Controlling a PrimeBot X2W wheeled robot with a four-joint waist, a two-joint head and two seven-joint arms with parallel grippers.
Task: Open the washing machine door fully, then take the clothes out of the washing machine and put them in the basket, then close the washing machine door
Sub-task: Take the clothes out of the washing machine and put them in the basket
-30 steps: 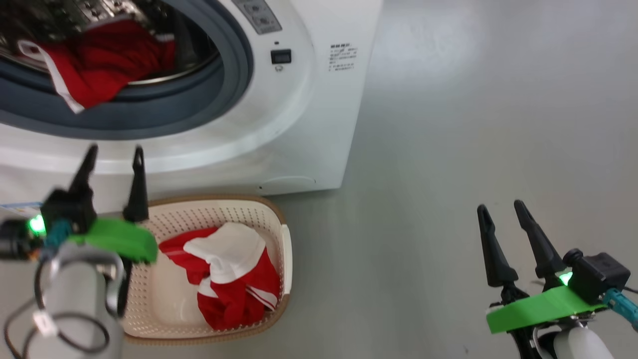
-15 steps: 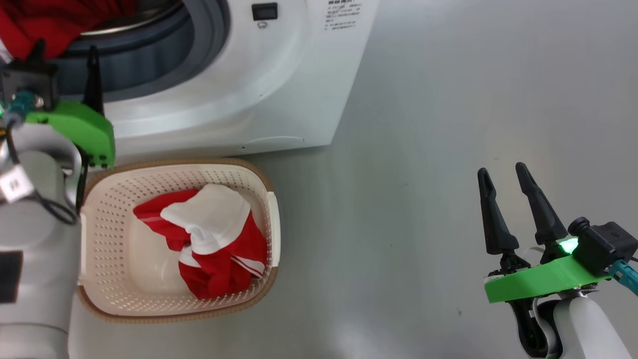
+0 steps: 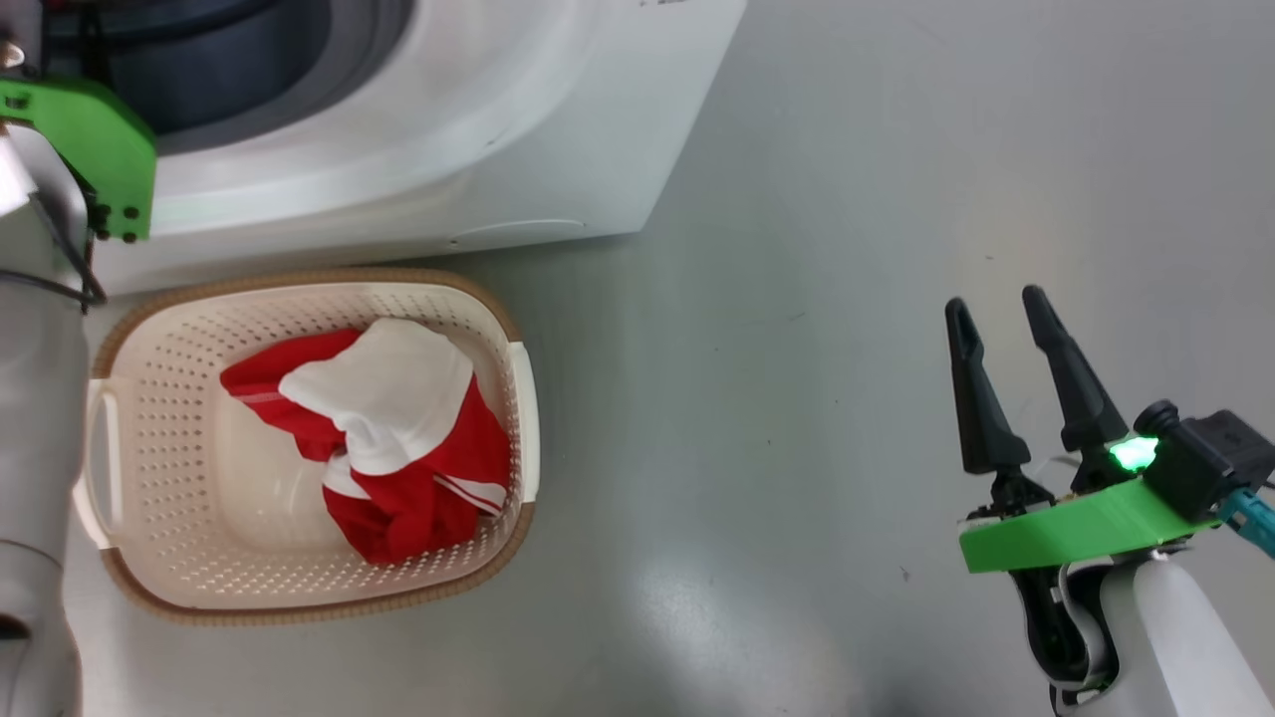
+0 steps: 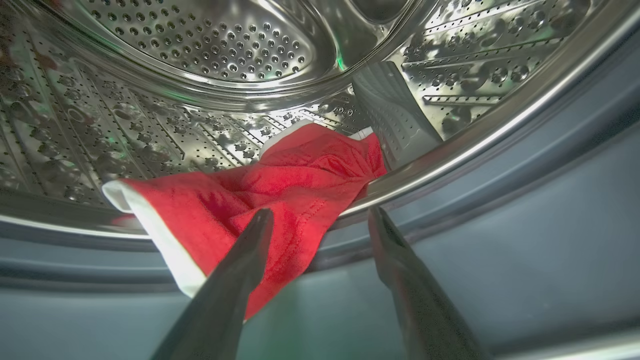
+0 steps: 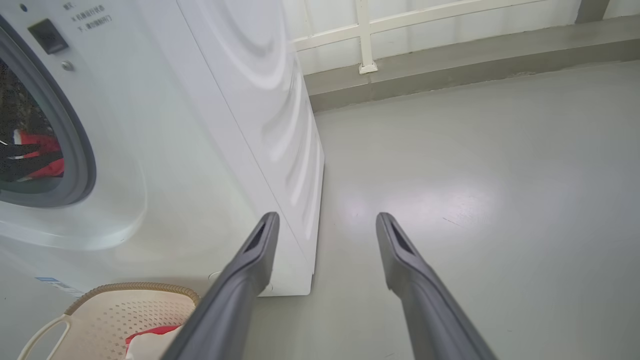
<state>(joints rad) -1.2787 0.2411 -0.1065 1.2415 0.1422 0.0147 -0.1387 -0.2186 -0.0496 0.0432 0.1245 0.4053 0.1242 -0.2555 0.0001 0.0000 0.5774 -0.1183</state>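
Starting on the left: got the left gripper (image 4: 320, 212) poking into the mouth of the big white front-loading washing machine (image 3: 448, 129), fingers spread wide and pinching nothing. Right under them, a bright red garment with a white edge (image 4: 280, 190), slumped from the perforated steel drum (image 4: 200, 50) over its shiny lip (image 4: 440, 167) and onto the grey rubber ring (image 4: 500, 225).

Worth noting the line-up: one finger over the cloth, the other out past its edge, above the lip and ring. Could easily grab only a thin fold on closing from there, or nip the rubber along with it. Thin fold = slippy grip, and probably a drop halfway out, either back onto the ring or onto the bare grey floor (image 3: 847, 299) in front of the machine.

Moving right and down in the head view: small cream perforated plastic basket with a brown woven-look rim (image 3: 299, 607), parked just beside the machine front. Already holding a second red-and-white garment (image 3: 398, 438), heaped toward its right side. Could end up with the next piece hanging over the rim if let go off-centre.

Far right: right gripper (image 3: 994, 299), fingers apart too, empty, hovering over that floor, well apart from everything. No trouble expected there.
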